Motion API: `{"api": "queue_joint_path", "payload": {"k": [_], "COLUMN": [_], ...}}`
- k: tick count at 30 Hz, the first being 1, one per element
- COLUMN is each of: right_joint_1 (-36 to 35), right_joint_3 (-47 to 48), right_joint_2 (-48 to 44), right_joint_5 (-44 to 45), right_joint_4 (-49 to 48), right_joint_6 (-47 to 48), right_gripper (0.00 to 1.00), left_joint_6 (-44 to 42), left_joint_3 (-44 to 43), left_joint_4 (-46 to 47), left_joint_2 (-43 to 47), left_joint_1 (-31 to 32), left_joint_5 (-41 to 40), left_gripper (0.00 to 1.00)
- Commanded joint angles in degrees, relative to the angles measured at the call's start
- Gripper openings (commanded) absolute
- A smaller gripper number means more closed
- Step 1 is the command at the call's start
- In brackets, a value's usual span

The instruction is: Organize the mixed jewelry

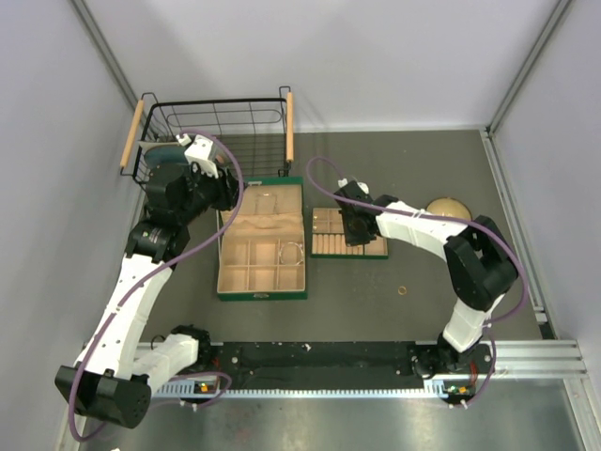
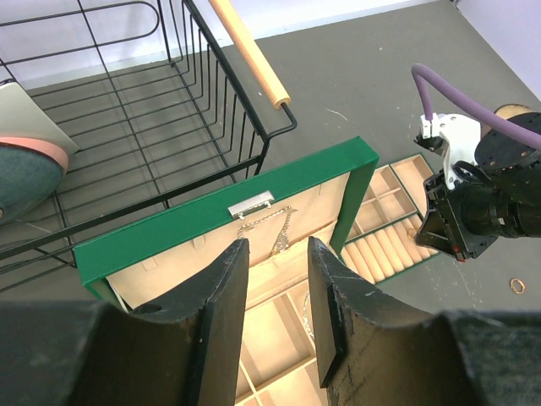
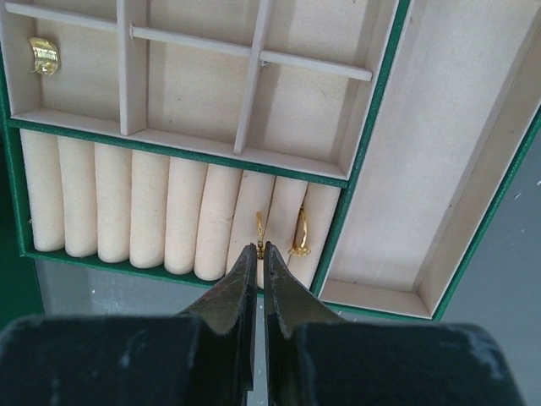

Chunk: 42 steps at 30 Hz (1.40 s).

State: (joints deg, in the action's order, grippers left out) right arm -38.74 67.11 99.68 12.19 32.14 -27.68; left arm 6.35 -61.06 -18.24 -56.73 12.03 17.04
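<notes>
Top view: R gripper point(image 1: 355, 225) held over tray point(image 1: 324, 248), prob. to seat a ring in its rolls. Loose ring point(image 1: 402, 290) lies on table point(image 1: 423, 319), right of tray. Bracelet point(image 1: 291, 252) is in box point(image 1: 225, 282), left of tray.

L wrist: L gripper point(image 2: 277, 249) jaws apart, empty, held over box lid point(image 2: 228, 211).

R wrist: jaws shut, tips at slot ring point(image 3: 259, 230) in tray rolls point(image 3: 152, 203). Pinched or freed can't be told. 2nd ring point(image 3: 300, 233) seated alongside.

The round tan bowl point(image 1: 449, 206) is half hidden behind the right arm point(image 1: 423, 225). The 1 gold ring point(image 1: 402, 290) on the grey table point(image 1: 357, 305) is too small for details. The teal round object point(image 2: 24, 179) is cut by the edge.
</notes>
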Motion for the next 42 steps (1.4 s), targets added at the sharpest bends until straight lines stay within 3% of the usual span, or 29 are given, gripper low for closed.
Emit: {"api": "queue_joint_path", "payload": {"k": [1, 42], "right_joint_1": [0.9, 1.6], "right_joint_3": [0.1, 2.8], "right_joint_2": [0.2, 7.3], "right_joint_5": [0.7, -3.3], "right_joint_4": [-1.6, -1.1], "right_joint_6": [-0.5, -0.4], "right_gripper": [0.00, 0.00], "left_joint_6": [0.7, 0.5], "left_joint_3": [-0.3, 0.9], "left_joint_4": [1.5, 2.3], "left_joint_2": [0.3, -0.3], "left_joint_1": [-0.4, -0.4], "left_joint_5": [0.5, 1.3], "left_gripper": [0.39, 0.37]}}
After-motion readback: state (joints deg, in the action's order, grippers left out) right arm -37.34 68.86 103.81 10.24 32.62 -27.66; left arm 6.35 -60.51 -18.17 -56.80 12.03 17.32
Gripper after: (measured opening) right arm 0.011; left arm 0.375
